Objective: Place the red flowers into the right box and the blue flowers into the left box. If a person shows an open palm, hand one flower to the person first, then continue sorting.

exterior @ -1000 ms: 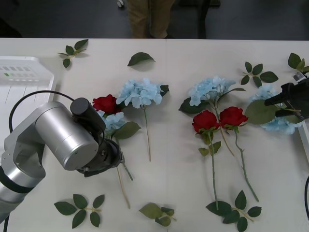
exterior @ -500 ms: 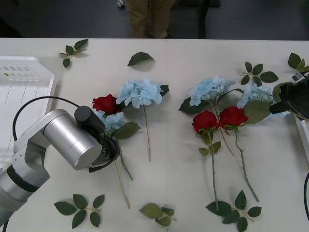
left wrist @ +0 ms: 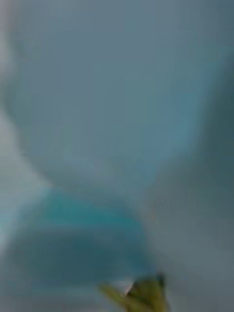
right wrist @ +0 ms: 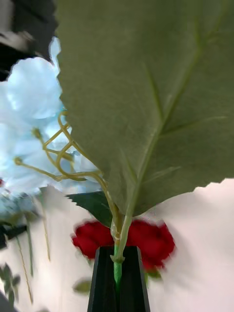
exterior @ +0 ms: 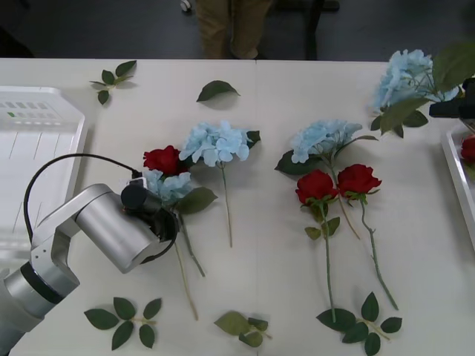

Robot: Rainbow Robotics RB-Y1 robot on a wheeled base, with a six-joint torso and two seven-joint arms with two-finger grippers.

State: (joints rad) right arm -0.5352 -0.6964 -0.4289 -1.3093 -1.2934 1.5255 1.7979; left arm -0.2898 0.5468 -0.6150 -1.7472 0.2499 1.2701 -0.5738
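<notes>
The right gripper (right wrist: 117, 280) sits at the far right edge of the front view, mostly cut off. Its jaws are clamped on the green stem of a blue flower (exterior: 407, 74), lifted above the desk (exterior: 267, 222); a broad leaf (right wrist: 146, 97) covers much of the right wrist view. Under it a red rose (right wrist: 156, 241) shows, blurred. The right box (exterior: 456, 178) is only a white rim at the edge, w/ a bit of red inside.

The left gripper (exterior: 162, 222) is down on the desk near the left group: a red rose (exterior: 165, 159), a small blue flower (exterior: 169, 185) and a bigger blue one (exterior: 215, 141). The arm body hides the jaws, and the left wrist view is a blue-grey blur, so I cannot tell if they are wide or narrow.

The left box (exterior: 41, 100) lies at the far left, partly cut off. In the middle lie one blue flower (exterior: 323, 137) and two red roses (exterior: 315, 185) (exterior: 358, 178), stems toward the robot.
</notes>
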